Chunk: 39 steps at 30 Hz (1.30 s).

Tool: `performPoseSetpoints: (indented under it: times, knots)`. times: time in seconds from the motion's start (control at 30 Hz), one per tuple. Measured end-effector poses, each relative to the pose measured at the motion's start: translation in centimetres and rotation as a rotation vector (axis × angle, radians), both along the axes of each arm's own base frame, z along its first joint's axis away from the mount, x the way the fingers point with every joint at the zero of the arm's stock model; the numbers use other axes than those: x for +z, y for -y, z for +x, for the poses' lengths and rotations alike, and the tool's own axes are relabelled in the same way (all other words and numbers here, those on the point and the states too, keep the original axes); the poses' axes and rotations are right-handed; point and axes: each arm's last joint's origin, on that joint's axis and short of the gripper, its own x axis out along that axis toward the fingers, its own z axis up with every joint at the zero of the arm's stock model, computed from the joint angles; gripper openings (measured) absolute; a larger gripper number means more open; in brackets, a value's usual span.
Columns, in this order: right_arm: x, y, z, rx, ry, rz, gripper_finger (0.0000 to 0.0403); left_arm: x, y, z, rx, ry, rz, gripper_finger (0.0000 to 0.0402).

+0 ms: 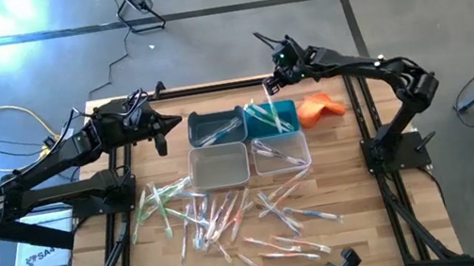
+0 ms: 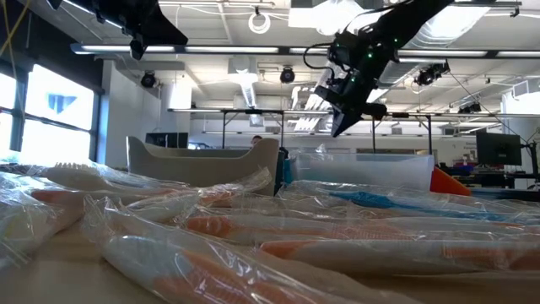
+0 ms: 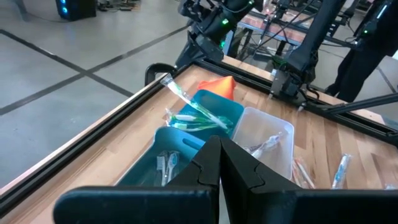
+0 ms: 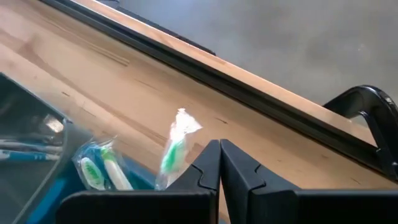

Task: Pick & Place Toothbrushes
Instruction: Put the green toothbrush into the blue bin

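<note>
**Four bins, loose brushes in front**

Green toothbrushes stand in the teal bin; the dark bin holds a few. More toothbrushes litter the surface. The right gripper above the teal bin and the left gripper both have clenched, empty jaws.

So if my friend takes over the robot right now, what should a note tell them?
Right gripper: shut, empty, raised over the teal bin, which holds green toothbrushes.
Left gripper: shut, empty, waiting beside the dark bin.
Done: a few toothbrushes lie in each of the dark, teal and clear bin.
Left: the grey bin looks empty; many loose toothbrushes cover the table.
</note>
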Motion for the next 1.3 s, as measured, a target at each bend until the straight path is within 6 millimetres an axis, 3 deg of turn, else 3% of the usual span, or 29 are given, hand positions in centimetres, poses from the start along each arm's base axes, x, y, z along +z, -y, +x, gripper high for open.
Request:
performPoseSetpoints:
  times: [0.63, 1.0, 1.3]
  knots:
    - [-7.2, 4.2, 1.5, 0.091, 0.043, 0.139, 0.0002, 0.0, 0.0, 0.0, 0.005, 0.006, -0.024, 0.0]
    - [-7.1, 4.8, 1.2, 0.317, 0.194, 0.226, 0.0002, -0.1, 0.0, 0.0, 0.003, 0.002, -0.028, 0.0]
    - [-7.0, 3.4, 2.4, 0.473, 0.256, 0.267, 0.0002, -0.1, 0.0, 0.0, 0.003, 0.002, -0.028, 0.0]
